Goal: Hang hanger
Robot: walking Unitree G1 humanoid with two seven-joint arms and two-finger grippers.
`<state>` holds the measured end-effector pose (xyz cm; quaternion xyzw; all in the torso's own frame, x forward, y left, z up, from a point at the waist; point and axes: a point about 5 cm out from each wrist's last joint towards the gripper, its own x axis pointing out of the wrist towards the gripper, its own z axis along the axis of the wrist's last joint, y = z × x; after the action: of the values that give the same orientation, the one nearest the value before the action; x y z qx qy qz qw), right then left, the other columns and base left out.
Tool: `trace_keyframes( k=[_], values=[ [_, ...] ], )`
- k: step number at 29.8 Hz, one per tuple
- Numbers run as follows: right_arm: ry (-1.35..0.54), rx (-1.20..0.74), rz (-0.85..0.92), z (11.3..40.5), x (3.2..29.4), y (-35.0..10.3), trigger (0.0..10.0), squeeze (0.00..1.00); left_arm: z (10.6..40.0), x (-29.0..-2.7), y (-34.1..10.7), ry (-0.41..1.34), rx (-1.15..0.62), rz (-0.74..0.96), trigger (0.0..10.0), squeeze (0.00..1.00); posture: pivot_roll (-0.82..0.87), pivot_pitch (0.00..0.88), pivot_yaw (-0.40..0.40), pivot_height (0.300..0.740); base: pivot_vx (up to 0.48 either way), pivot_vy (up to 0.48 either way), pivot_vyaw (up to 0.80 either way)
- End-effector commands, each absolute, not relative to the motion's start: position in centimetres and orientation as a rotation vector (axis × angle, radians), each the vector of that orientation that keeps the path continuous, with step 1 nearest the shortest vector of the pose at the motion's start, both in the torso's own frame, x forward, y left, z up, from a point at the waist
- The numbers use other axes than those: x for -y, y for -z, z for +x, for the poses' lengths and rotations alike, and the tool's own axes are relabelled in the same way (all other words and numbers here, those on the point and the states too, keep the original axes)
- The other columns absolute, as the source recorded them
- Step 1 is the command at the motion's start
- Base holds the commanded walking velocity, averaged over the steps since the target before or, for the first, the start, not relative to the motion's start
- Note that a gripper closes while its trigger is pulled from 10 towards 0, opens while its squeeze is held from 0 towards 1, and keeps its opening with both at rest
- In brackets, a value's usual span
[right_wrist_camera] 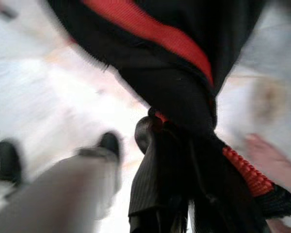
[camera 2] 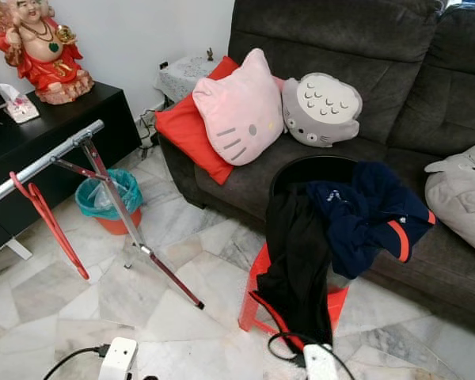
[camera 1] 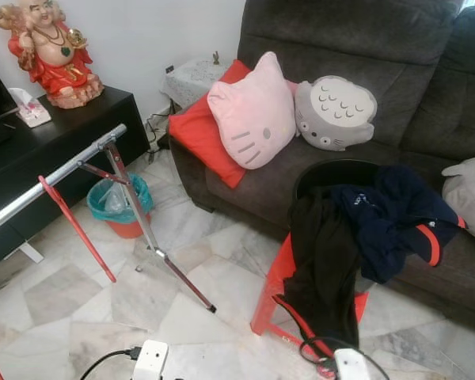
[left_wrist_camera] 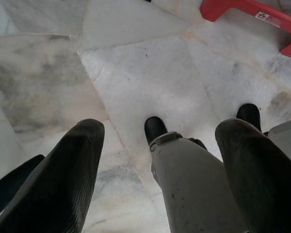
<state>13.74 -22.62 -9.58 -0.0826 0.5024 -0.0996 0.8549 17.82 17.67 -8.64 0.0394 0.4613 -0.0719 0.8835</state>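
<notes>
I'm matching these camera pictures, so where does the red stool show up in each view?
Left eye view: red stool at lower centre, under draped clothes.
Right eye view: lower centre.
Left wrist view: its red edge on the floor.
Right wrist view: too blurred to tell.
Shared landmark: marble floor.

The pale marble floor point(camera 1: 190, 309) is showing a glossy, veined polish. The dark grey sofa point(camera 1: 396, 63) is wearing matt, napped cloth, with a soft pink plush cushion point(camera 1: 253, 111) on it. The drying rack's silver metal bar point(camera 1: 55, 178) is gleaming smoothly. The red plastic chair point(camera 1: 273, 297) is looking smooth, draped in matt black cloth point(camera 1: 324, 269).
</notes>
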Motion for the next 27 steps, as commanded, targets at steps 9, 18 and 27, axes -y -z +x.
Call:
trace_keyframes(
  k=[9, 18, 27],
  values=[
    [0.337, -1.074, -0.107, 10.5, 22.9, 10.4, 10.0, 0.00, 17.7, -17.9, 8.7, 0.149, -0.969, 0.085, 10.0, 0.00, -0.07, 0.011, 0.058, 0.740, 0.000, 0.000, 0.00],
    [0.346, -1.050, -0.109, 11.1, 22.7, 10.2, 10.0, 0.00, 17.7, -17.9, 8.7, 0.149, -0.969, 0.085, 10.0, 0.00, -0.07, 0.012, 0.059, 0.740, 0.000, 0.000, 0.00],
    [0.341, -1.037, -0.111, 11.5, 22.5, 10.1, 10.0, 0.00, 17.7, -17.8, 8.7, 0.149, -0.966, 0.082, 10.0, 0.00, -0.07, 0.012, 0.058, 0.740, -0.117, 0.000, 0.00]
  ],
)
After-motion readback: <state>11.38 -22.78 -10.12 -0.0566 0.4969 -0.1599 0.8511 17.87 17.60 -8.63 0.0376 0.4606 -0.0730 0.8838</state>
